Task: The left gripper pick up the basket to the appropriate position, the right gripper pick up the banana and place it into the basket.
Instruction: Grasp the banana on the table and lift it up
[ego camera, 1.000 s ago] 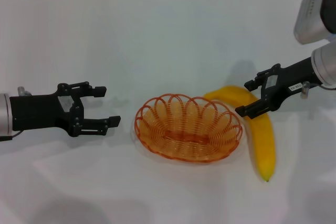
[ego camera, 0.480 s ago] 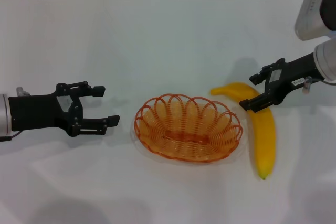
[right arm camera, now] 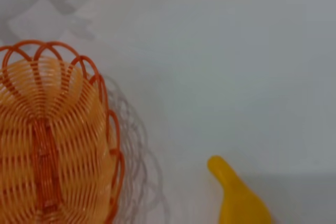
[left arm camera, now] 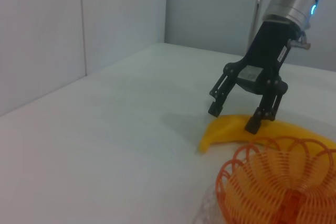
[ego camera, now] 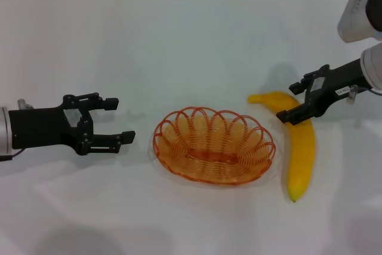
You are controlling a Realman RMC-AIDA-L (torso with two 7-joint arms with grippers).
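The orange-red wire basket (ego camera: 179,128) sits on the white table in the middle of the head view, and also shows in the left wrist view (left arm camera: 273,182) and the right wrist view (right arm camera: 47,145). The yellow banana (ego camera: 300,153) lies flat just right of the basket, stem end toward the back. My right gripper (ego camera: 287,102) is open, low over the banana's stem half, one finger on each side of it; it also shows in the left wrist view (left arm camera: 233,118). My left gripper (ego camera: 123,120) is open and empty, a short way left of the basket.
The white table (ego camera: 197,40) runs back to a tiled wall. The right arm's grey-white upper link (ego camera: 361,10) hangs over the far right. Bare table lies behind and in front of the basket.
The right gripper has moved right and a little back. The banana has shifted and turned with it, its stem end now farther from the basket. The left arm and basket have not moved.
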